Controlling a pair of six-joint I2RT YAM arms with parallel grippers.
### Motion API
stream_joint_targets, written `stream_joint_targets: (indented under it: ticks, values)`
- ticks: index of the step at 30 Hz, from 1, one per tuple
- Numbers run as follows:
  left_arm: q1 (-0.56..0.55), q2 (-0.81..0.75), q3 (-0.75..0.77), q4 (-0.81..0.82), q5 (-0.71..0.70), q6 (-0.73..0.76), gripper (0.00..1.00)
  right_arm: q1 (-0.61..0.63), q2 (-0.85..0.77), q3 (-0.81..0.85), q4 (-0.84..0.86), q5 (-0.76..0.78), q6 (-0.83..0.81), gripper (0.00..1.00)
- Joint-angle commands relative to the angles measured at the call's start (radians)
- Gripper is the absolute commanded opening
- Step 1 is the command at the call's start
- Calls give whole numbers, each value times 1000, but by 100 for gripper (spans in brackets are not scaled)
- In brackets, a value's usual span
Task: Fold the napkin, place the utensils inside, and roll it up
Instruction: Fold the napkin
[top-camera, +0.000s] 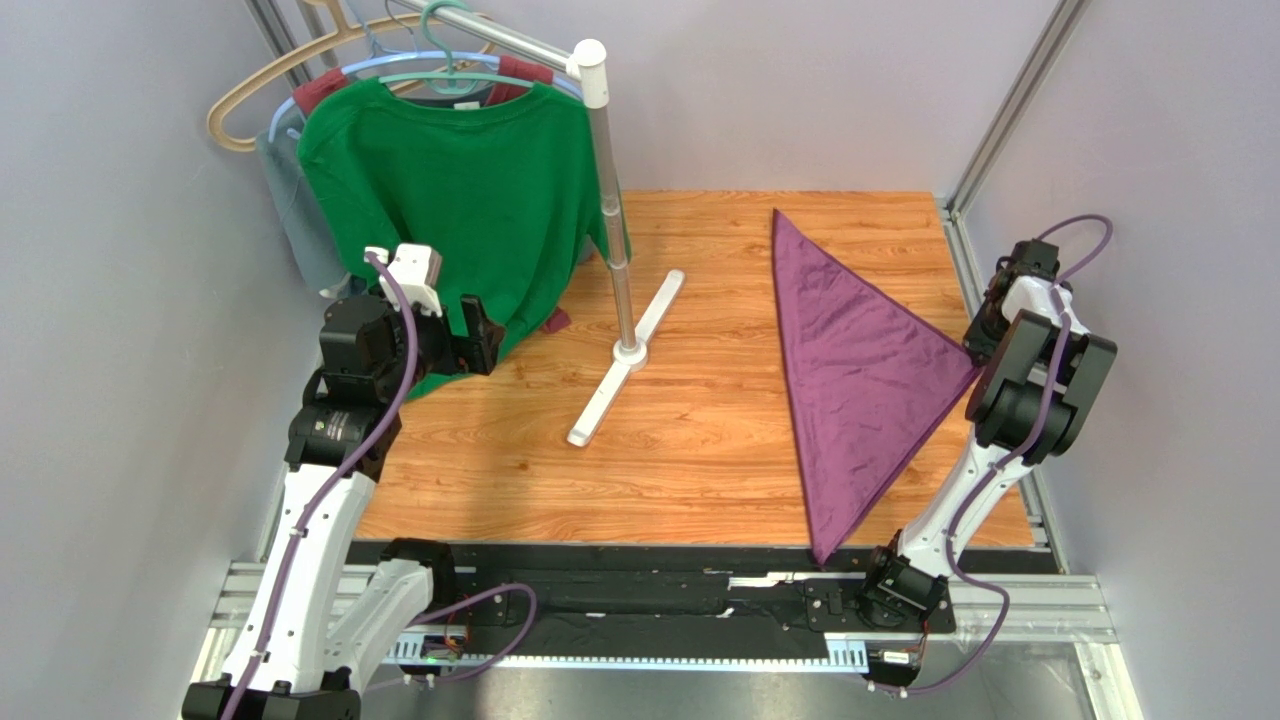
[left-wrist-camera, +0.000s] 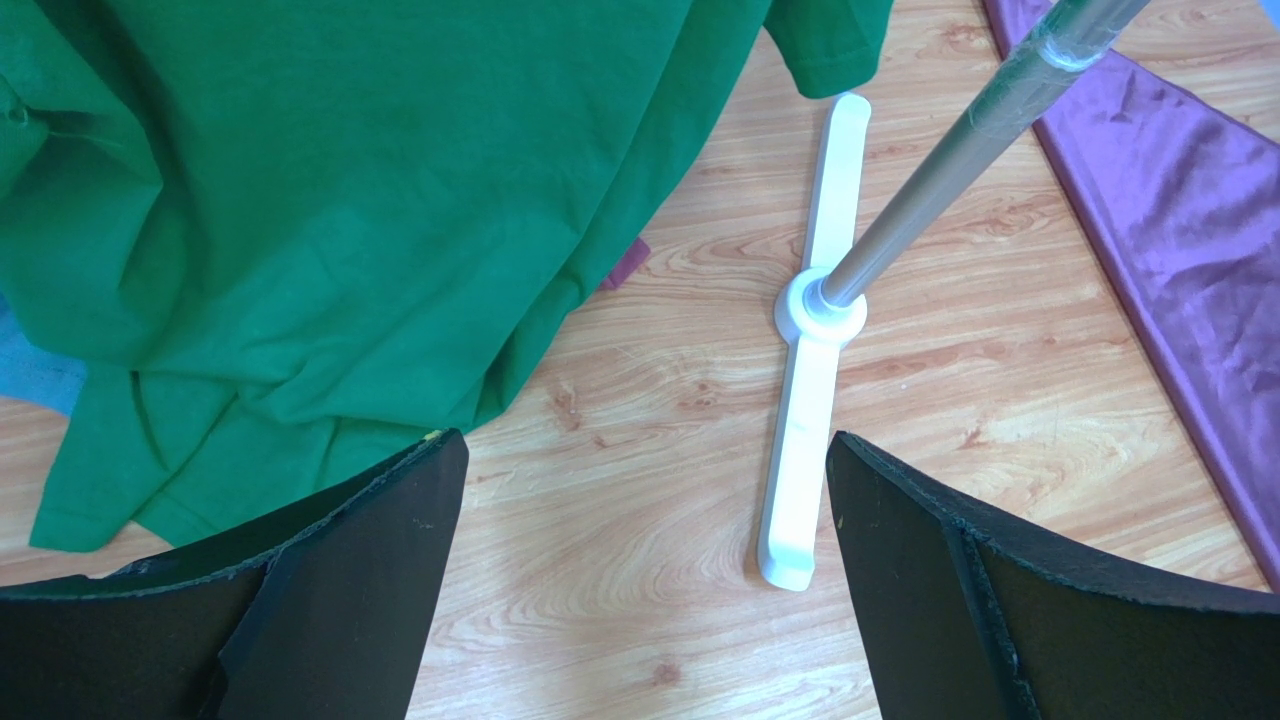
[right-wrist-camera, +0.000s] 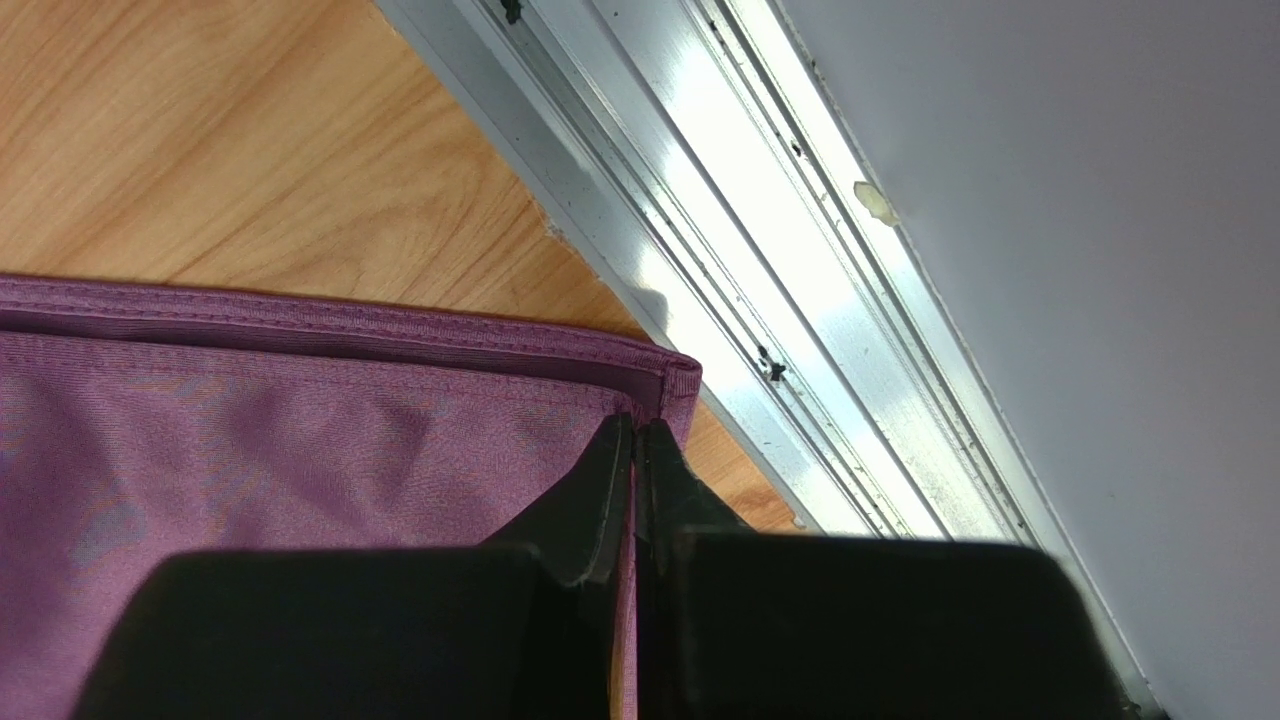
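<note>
A thin, dark purple cloth napkin (top-camera: 860, 360), faintly creased and stitched along its hem, lies folded into a flat triangle on the right half of the grained wooden table (top-camera: 706, 435). Its long folded edge runs from far to near, and the opposite corner points right, towards the aluminium rail. The right gripper (right-wrist-camera: 634, 435) has its black fingers pressed fully together at that corner, seemingly pinching the hem, though the view is too tight to be sure. The left gripper (left-wrist-camera: 643, 450) hangs spread wide and empty near the crumpled green knit T-shirt (top-camera: 451, 180) and the white plastic rack foot (top-camera: 624, 360).
</note>
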Motion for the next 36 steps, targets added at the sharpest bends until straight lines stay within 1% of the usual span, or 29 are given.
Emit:
stream_joint_targets:
  ticks: [1,25,26,28,29,31,33,35,36]
  values:
    - [-4,-4,-7,15,1,14,99,-8,-51,16,35,22,14,0]
    - [-4,-4,-7,13,-1,12,99,-20,-33,29,41,19,20,0]
    - [-4,-6,-7,13,1,14,99,-20,-38,26,37,16,21,5]
    - [-4,-6,-7,11,-2,14,99,-20,-42,19,38,-1,24,19]
    - [-4,-6,-7,13,1,12,99,-20,-50,11,46,-9,29,30]
    - [-4,-7,-7,13,1,14,99,-20,-68,-10,57,-32,34,36]
    - [-4,-7,-7,13,2,12,99,-17,-91,-29,63,-48,37,51]
    - [-4,-9,-7,13,5,14,99,-13,-104,-35,66,-48,41,60]
    - [-4,-7,-7,13,7,12,99,-10,-111,-40,67,-45,41,61]
